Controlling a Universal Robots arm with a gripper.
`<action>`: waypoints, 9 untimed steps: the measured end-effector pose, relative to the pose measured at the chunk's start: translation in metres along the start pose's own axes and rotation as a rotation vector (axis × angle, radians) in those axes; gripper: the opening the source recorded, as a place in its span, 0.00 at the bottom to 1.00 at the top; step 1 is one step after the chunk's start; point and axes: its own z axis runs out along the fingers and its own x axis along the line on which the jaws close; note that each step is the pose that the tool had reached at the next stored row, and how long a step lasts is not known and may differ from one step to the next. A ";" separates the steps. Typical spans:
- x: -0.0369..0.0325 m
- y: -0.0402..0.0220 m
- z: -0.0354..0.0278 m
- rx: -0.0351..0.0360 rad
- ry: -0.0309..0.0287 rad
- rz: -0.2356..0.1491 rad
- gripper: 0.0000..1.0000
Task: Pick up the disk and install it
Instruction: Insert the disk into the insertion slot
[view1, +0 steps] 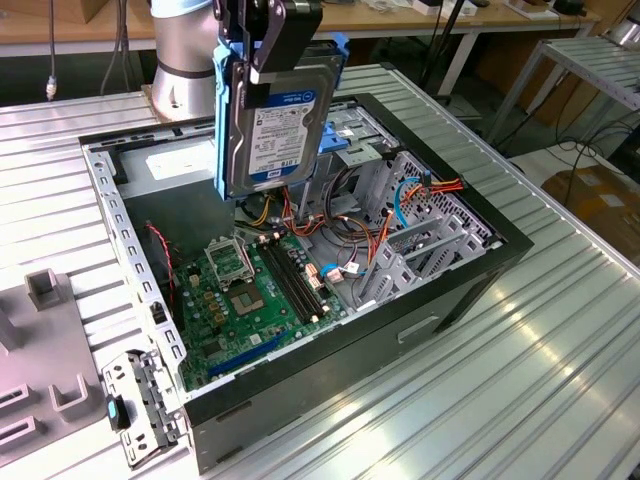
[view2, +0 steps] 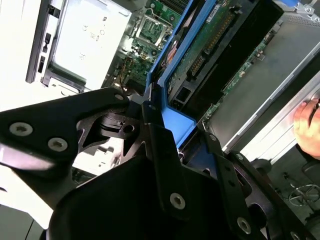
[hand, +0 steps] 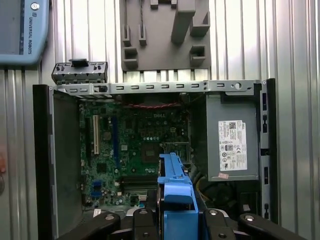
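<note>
The disk (view1: 275, 130) hangs upright above the open computer case (view1: 470, 290), its white label with a blue band facing the exterior camera and blue rails along its edges. My gripper (view1: 266, 50) is shut on the disk's upper end, one black finger lying over the label side. In the second wrist view the disk's circuit-board face (view2: 215, 42) and blue rail (view2: 165, 70) run away from the gripper (view2: 170, 150). In the first wrist view the blue rail (hand: 175, 192) stands between the black fingers (hand: 220, 222), above the motherboard (hand: 135, 145).
Inside the case lie the motherboard (view1: 260, 290), a grey power-supply box (hand: 232, 145), bundled cables (view1: 400, 200) and a metal drive cage (view1: 420, 240) with a blue plate (view1: 335, 135). A grey fixture (view1: 45, 350) sits at the exterior view's left. A person's hand (view2: 305, 122) is nearby.
</note>
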 end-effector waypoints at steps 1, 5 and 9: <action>0.0016 -0.0003 0.0000 0.0000 0.0003 0.000 0.37; 0.0063 -0.0008 0.0001 0.0001 0.0008 0.001 0.37; 0.0106 -0.0015 0.0000 0.0001 0.0020 0.001 0.37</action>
